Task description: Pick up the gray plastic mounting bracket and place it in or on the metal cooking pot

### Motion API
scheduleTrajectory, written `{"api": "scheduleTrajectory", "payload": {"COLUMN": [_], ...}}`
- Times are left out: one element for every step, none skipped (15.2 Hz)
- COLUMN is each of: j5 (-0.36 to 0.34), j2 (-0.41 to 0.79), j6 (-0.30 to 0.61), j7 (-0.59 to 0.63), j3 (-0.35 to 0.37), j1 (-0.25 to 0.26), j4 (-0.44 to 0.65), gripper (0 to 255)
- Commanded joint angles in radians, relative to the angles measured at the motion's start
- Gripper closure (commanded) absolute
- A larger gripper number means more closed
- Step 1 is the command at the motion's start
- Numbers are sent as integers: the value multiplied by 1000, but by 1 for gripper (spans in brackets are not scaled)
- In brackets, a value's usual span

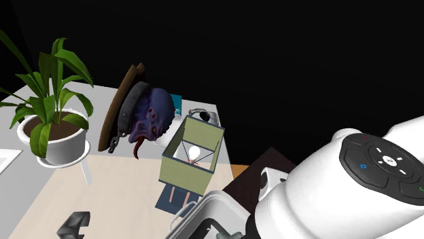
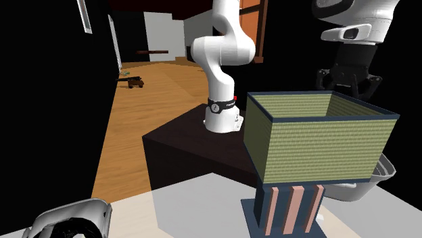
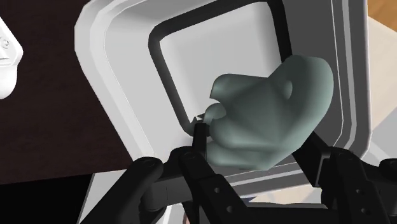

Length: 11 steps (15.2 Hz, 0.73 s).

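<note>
Over on the shoulder view's left, a leafy plant (image 1: 47, 88) is sitting in a white planter (image 1: 62, 146) on the pale table (image 1: 115, 190). Next along, a brown disc (image 1: 121, 108) is leaning upright with a purple tentacled figure (image 1: 151, 115) against it. Right of that, a lamp (image 1: 182, 173) with a boxy green shade is standing, its bulb (image 1: 195, 153) glowing inside. Just past the lamp's foot, close to the white arm (image 1: 353, 183), the pot (image 1: 204, 204) is peeking in at the bottom edge. It is drawn pale grey-white with rounded square corners.

In the wrist view, the gripper (image 3: 257, 140) is clasping the grey-green bracket (image 3: 270, 108). Its black fingers (image 3: 198, 137) are standing partly apart, with the lumpy piece filling the gap. The bracket is hanging over the pot's opening, towards one corner; I cannot tell whether it is touching the pot.

In the second exterior view, the arm's base is standing on the dark stand (image 2: 182, 145), and further right the gripper is hanging behind the lamp's shade, above the pot's rim.
</note>
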Motion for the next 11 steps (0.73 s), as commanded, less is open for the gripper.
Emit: {"api": "scheduleTrajectory", "payload": {"j5": [-1,-2,-5,-8,-11,-16,-21,-27,-34,-42,-51], "j2": [19,30,41,53,65,78,92,106,120,135,151], "j6": [32,49,67,85,102,120,139,157,176,195,214], "j7": [8,12,16,20,25,30,36,42,49,57,66], "j3": [24,36,49,63,78,93,108,125,143,161,181], "j1": [-11,-19,-27,-36,-46,-56,-68,-81,-95,-111,-128], "j4": [-12,-19,-24,-30,-36,-41,-46,-51,-56,-60,-64], "gripper": [255,255,255,255,255,255,255,255,255,255,255]}}
